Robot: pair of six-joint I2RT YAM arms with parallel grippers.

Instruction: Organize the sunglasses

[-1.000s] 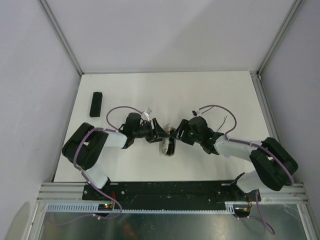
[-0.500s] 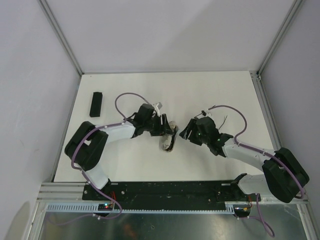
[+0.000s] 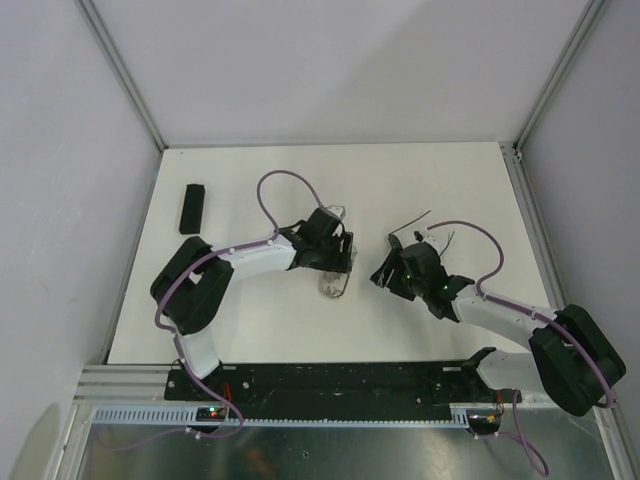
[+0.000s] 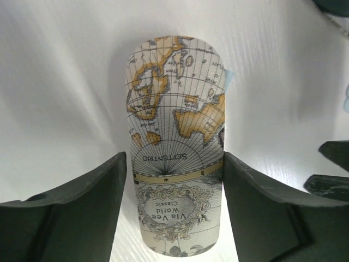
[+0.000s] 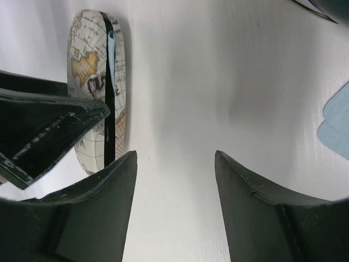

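Observation:
The beige map-patterned oval case (image 4: 174, 109) lies on the white table, its lid seam slightly ajar (image 5: 108, 93). My left gripper (image 4: 174, 158) is open and straddles the case's near end. Its right finger (image 4: 256, 202) is against the case and a thin gap shows at its left finger (image 4: 82, 207). From above, the left gripper (image 3: 338, 266) sits over the case (image 3: 330, 287). My right gripper (image 5: 175, 155) is open with only bare table between its fingers, just right of the case (image 3: 382, 276). Of the sunglasses, only a dark lens and thin dark wires (image 3: 414, 219) show behind the right wrist.
A black oblong case (image 3: 192, 207) lies at the far left of the table (image 3: 300, 180). Purple cables loop over both arms. A pale blue shape (image 5: 335, 123) sits at the right edge of the right wrist view; I cannot tell what it is.
My left arm has reached rightward and set its open jaws over the map case. My right gripper has drawn back to the right, away from the case.

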